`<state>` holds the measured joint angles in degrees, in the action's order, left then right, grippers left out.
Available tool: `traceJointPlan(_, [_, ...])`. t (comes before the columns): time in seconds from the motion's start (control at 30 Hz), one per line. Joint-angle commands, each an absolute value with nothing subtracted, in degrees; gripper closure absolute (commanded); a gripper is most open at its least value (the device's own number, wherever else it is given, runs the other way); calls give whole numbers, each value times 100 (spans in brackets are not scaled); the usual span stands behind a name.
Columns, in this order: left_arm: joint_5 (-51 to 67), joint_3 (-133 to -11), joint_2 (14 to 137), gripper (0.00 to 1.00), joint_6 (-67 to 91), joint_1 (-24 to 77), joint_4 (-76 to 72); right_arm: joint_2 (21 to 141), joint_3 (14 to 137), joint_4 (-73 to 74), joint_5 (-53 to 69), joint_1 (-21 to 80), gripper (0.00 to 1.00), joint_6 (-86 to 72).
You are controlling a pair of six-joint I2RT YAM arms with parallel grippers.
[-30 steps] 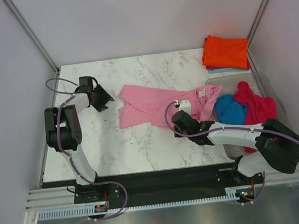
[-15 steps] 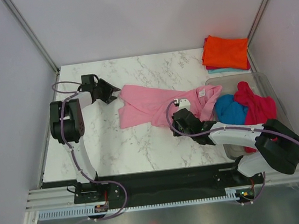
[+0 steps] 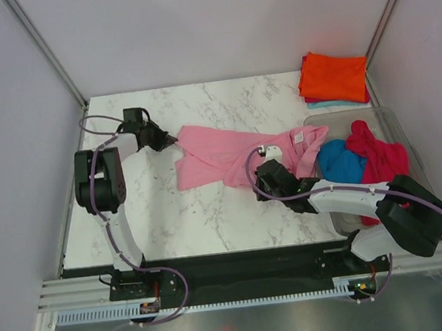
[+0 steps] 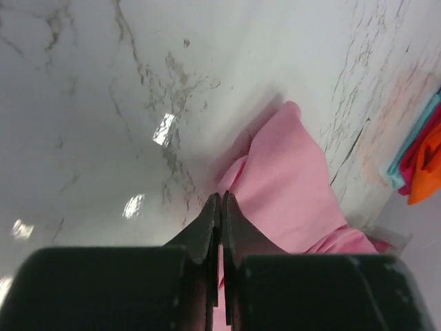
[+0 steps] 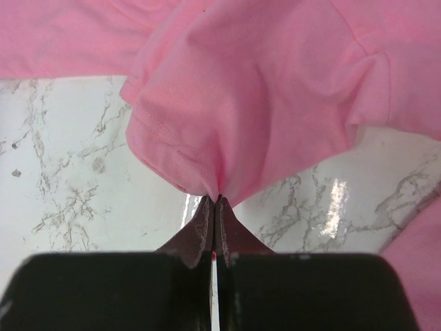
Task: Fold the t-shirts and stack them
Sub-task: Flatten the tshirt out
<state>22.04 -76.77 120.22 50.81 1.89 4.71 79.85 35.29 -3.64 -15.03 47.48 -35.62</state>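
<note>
The desk is a glossy white slab with grey marble veining that throws back bright spots of light. Nearest the bases, the right arm lies low across it, its forearm reaching leftward from the right side. The right pincer is pressed together on a gathered fold of the light pink t-shirt, and the soft matte knit bunches out of its black tips in a rounded pouch with a stitched hem line along one side.

The shirt lies crumpled mid-desk, a long irregular shape running from left to right, its right end creased near a white neck label. Just beside that end, a clear plastic bin with rounded corners holds the bright blue t-shirt and the crimson-pink t-shirt, both in loose heaps and touching each other.

Farther back, the left arm stands up from its base, bends at the elbow and reaches right. The left pincer is closed tip to tip, nipping the shirt's left edge where the cloth rises in a smooth lobe.

In the far right corner the orange t-shirt sits folded into a neat rectangle on the pale blue t-shirt, of which only a thin strip shows.
</note>
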Motion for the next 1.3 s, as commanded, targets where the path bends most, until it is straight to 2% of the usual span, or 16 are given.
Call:
traceJointPlan(0.0, [1496, -8190, 10655, 98, 3984, 202, 1533, 7691, 3848, -12, -1661, 4641, 100, -3612])
traceJointPlan(0.13, [705, -8419, 9100, 98, 3016, 185, 2459, 7068, 4884, 1202, -1846, 4658, 100, -3411])
traceJointPlan(0.27, [308, -8578, 7099, 98, 2094, 185, 2882, 6434, 6673, 2134, -1758, 4658, 100, -2658])
traceJointPlan(0.47, [-685, -9193, 5382, 98, 1257, 193, 3489, 6003, 9021, 3084, -1284, 4676, 100, -1645])
traceJointPlan(0.57, [-555, -9089, 4415, 98, 933, 193, 3158, 5644, 9430, 3094, -722, 4676, 100, -1161])
traceJointPlan(0.63, [-396, -8834, 3731, 98, 739, 202, 2919, 5187, 9370, 2849, -546, 4676, 100, -950])
traceJointPlan(0.73, [-369, -8894, 3394, 98, 449, 272, 2909, 4502, 9001, 2366, -579, 4667, 100, -870])
traceJointPlan(0.87, [-510, -9035, 3611, 98, 185, 334, 2865, 4192, 8876, 2022, -1010, 4658, 100, -617])
traceJointPlan(0.97, [-598, -9412, 4329, 97, 132, 457, 2926, 4761, 9488, 2065, -1615, 4658, 100, -239])
traceJointPlan(1.03, [-641, -9877, 4902, 96, 141, 509, 3223, 5683, 10017, 2276, -2193, 4658, 100, -89])
traceJointPlan(1.17, [-546, -10432, 6535, 95, 211, 501, 3777, 7914, 12025, 2873, -3575, 4484, 100, 324])
traceJointPlan(1.2, [-475, -10633, 7261, 95, 237, 492, 3936, 8885, 12371, 3179, -3586, 4221, 100, 203])
traceJointPlan(1.27, [-248, -10827, 8047, 97, 543, 282, 4252, 9857, 13310, 3610, -2833, 3293, 100, -261])
